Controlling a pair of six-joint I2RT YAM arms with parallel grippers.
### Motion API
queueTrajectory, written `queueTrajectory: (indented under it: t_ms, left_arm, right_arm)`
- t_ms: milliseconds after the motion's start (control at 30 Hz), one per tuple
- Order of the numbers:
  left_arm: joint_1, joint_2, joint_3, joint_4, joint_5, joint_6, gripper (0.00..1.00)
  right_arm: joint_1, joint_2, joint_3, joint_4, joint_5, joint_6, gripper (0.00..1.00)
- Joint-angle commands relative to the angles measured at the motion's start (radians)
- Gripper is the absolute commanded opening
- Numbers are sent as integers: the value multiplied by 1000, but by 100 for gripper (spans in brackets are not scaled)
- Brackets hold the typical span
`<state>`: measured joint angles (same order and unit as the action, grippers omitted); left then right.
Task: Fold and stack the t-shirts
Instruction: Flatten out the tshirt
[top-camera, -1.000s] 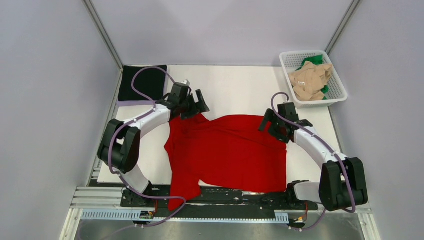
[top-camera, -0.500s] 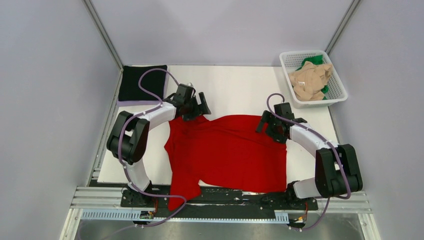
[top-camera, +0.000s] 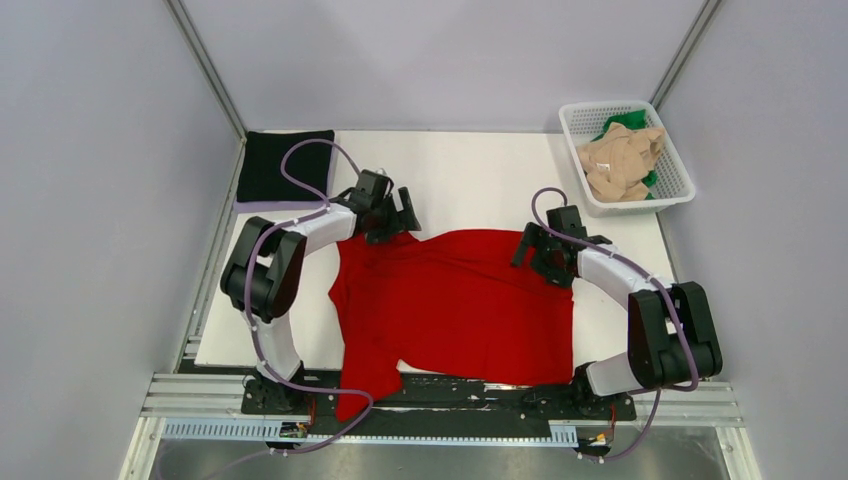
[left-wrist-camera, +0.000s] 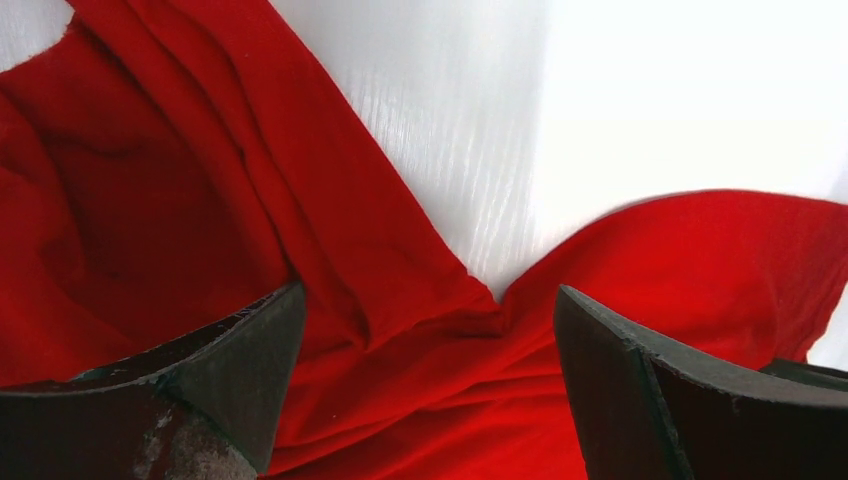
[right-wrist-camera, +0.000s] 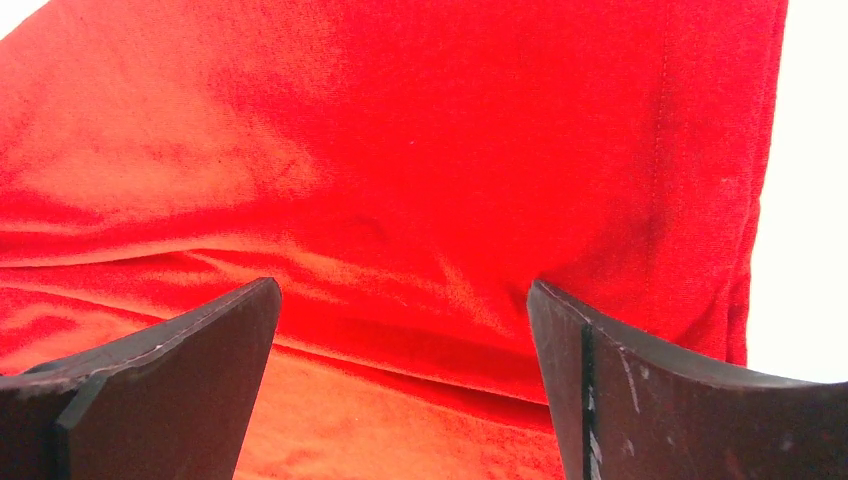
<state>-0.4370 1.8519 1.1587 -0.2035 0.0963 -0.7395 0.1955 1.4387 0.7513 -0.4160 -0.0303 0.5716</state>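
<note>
The red t-shirt (top-camera: 450, 305) lies spread on the white table, its near left part hanging over the front edge. My left gripper (top-camera: 395, 222) is open over its far left corner; the left wrist view shows wrinkled red cloth (left-wrist-camera: 420, 340) between the fingers. My right gripper (top-camera: 535, 255) is open over its far right corner, red cloth (right-wrist-camera: 400, 300) between the fingers. A folded black t-shirt (top-camera: 288, 165) lies at the table's far left corner. The beige t-shirt (top-camera: 620, 160) lies crumpled on the green one (top-camera: 622, 122) in the basket.
The white lattice basket (top-camera: 678, 175) stands at the far right. Grey walls close in the table (top-camera: 470, 170) on three sides. A metal rail (top-camera: 440, 405) runs along the near edge by the arm bases.
Both grippers have lowered slightly toward the red t-shirt. The shirt has not moved.
</note>
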Motion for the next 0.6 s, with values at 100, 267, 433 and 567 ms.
queueTrajectory:
  t_ms: [100, 267, 433, 567]
  left_arm:
    - [-3, 81, 109, 56, 20, 15, 100]
    - [-3, 143, 225, 76, 55, 20, 100]
    - [-3, 257, 356, 129, 138, -32, 100]
    - [-17, 340, 453, 145, 177, -44, 100]
  right_arm:
    - [0, 19, 27, 49, 2, -25, 100]
    - [1, 42, 40, 54, 3, -30, 100]
    - [-1, 66, 56, 57, 7, -31, 100]
    - [1, 70, 65, 56, 17, -33, 100]
